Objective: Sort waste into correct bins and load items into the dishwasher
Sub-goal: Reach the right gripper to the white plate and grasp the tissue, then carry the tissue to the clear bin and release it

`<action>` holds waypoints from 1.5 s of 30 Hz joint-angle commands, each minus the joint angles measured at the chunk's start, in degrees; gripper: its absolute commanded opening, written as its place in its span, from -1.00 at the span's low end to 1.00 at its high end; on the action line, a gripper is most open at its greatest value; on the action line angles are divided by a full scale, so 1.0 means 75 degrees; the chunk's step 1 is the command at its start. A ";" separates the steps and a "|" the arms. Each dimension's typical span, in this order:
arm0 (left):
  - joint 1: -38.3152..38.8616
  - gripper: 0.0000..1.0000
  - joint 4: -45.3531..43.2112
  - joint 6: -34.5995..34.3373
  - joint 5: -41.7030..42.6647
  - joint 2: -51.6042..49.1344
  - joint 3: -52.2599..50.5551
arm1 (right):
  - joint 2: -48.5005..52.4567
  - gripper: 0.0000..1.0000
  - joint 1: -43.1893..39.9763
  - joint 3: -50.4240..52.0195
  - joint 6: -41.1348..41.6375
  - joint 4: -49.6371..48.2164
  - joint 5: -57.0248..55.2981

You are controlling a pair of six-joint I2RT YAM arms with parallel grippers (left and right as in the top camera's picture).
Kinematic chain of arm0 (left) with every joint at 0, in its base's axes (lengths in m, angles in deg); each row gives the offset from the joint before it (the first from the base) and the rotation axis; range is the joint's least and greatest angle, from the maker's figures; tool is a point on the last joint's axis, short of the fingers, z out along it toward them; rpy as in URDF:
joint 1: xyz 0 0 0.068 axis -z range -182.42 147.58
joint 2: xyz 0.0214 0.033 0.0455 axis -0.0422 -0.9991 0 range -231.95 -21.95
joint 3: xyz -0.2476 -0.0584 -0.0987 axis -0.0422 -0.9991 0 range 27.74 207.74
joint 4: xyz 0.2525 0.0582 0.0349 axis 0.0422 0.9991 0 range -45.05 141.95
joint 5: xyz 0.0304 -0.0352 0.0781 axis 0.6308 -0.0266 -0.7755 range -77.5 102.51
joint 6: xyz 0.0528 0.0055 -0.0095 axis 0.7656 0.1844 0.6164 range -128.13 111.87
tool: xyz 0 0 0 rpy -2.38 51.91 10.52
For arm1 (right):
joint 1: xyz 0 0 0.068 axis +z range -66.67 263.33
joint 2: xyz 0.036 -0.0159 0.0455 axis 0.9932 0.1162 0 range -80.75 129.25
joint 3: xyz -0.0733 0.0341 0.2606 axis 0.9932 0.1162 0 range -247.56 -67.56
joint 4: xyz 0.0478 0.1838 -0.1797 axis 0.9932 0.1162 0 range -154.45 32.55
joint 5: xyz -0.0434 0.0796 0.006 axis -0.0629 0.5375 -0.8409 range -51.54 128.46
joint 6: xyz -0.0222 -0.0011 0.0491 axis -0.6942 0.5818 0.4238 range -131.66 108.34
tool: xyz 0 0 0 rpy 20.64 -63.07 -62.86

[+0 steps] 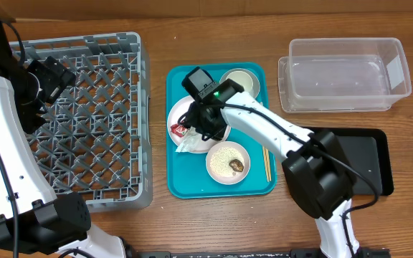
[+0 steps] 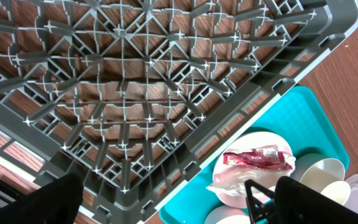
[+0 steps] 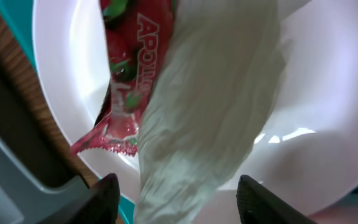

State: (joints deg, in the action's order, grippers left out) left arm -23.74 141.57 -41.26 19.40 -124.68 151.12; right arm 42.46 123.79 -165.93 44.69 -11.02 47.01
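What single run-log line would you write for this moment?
right tool: open, astride napkin on plate | left tool: open above rack | wrapper: partly under napkin

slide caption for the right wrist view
Right tool straddling the crumpled napkin, which overlaps a red wrapper on a white plate

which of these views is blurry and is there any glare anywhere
Right wrist view: too close, so the red snack wrapper and crumpled napkin look soft, with a bright glare spot on the white plate. Left wrist view: the grey dish rack is sharp, the left gripper fingers dark silhouettes. Overhead view: even light, sharp, faint reflections on the clear tub.
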 commanded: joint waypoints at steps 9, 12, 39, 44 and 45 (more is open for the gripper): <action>0.0032 0.99 0.0006 -0.0096 0.0026 0.0114 0.0099 | 0.0044 -0.08 0.0041 0.0102 0.0358 -0.0210 -0.0460; 0.0032 1.00 0.0006 -0.0096 0.0026 0.0114 0.0099 | 0.0047 -0.28 0.0047 0.0192 0.0408 -0.0291 -0.0487; 0.0032 1.00 0.0003 -0.0096 0.0026 0.0114 0.0099 | -0.1888 -0.93 -0.0117 -0.2040 -0.0845 0.1926 -0.1478; 0.0032 1.00 0.0006 -0.0096 0.0023 0.0114 0.0099 | -0.2261 -0.93 -0.0210 -0.2043 -0.1218 0.1696 -0.1547; 0.0032 0.99 0.0006 -0.0099 0.0023 0.0114 0.0099 | -0.2361 -0.93 -0.0338 -0.2072 -0.1323 0.1661 -0.1582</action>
State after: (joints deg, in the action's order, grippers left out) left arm -23.74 141.57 -41.26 19.40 -124.68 151.12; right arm 28.76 123.01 -180.07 37.50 2.23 36.54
